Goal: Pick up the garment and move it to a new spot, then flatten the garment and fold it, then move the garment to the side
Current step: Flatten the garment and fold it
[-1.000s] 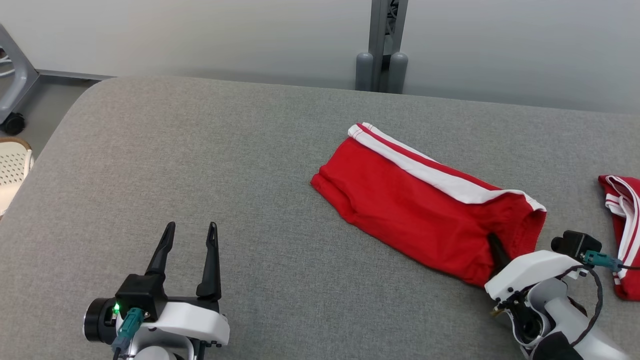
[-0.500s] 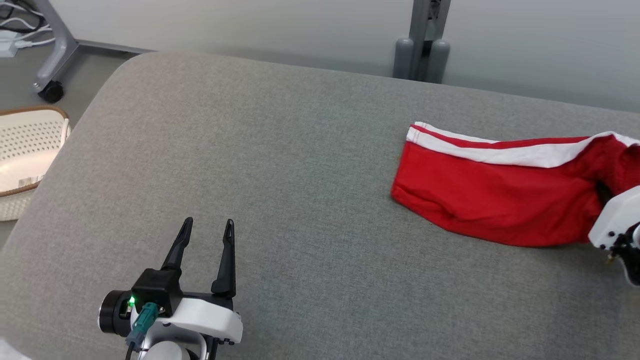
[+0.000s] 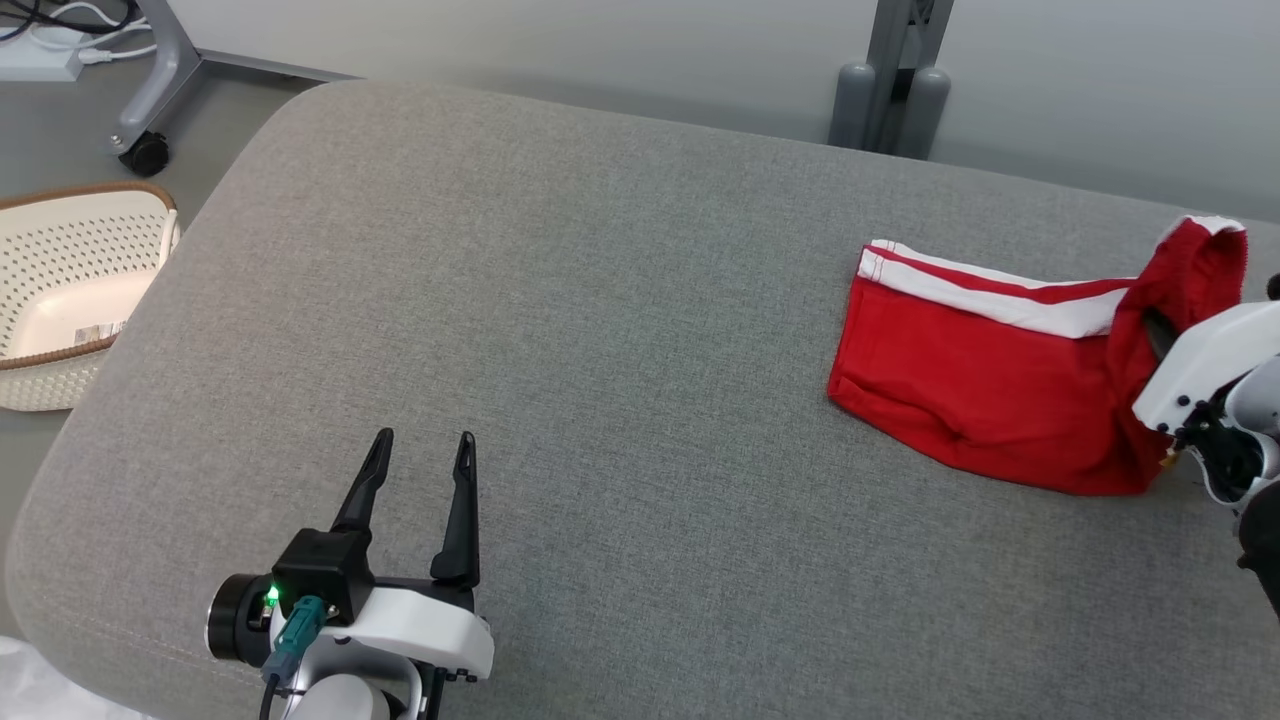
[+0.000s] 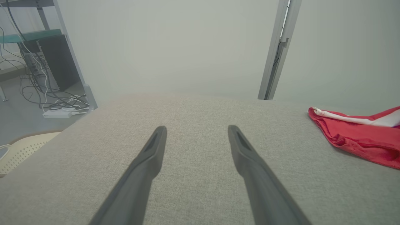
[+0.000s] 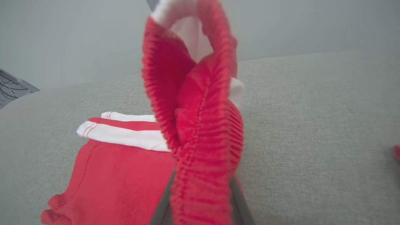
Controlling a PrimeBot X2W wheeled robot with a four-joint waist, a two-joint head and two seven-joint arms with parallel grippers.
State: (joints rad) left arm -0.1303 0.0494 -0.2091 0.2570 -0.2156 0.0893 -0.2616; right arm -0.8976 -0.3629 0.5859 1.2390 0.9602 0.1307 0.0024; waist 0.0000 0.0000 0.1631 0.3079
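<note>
The garment (image 3: pixel 980 400) is a pair of red shorts with white side stripes, lying on the grey padded table (image 3: pixel 600 300) at the right. My right gripper (image 3: pixel 1150 328) is shut on its ribbed waistband end, which stands lifted above the table while the rest lies flat. In the right wrist view the bunched waistband (image 5: pixel 193 125) rises between my fingers (image 5: pixel 164 206) and hides their tips. My left gripper (image 3: pixel 424 440) hovers open and empty over the near left of the table, far from the shorts. The left wrist view has the garment (image 4: pixel 359 137) at its right edge, beyond the open left gripper (image 4: pixel 197 128).
A white perforated basket (image 3: pixel 70 290) stands on the floor past the table's left edge. A grey post (image 3: pixel 890 90) rises behind the far edge, and a wheeled stand leg (image 3: pixel 150 90) is at the back left. A sliver of red cloth (image 5: pixel 397 153) shows at the right.
The head camera has turned left. My right gripper has raised the waistband end and pulled the garment to the right. The left gripper has stayed open in place.
</note>
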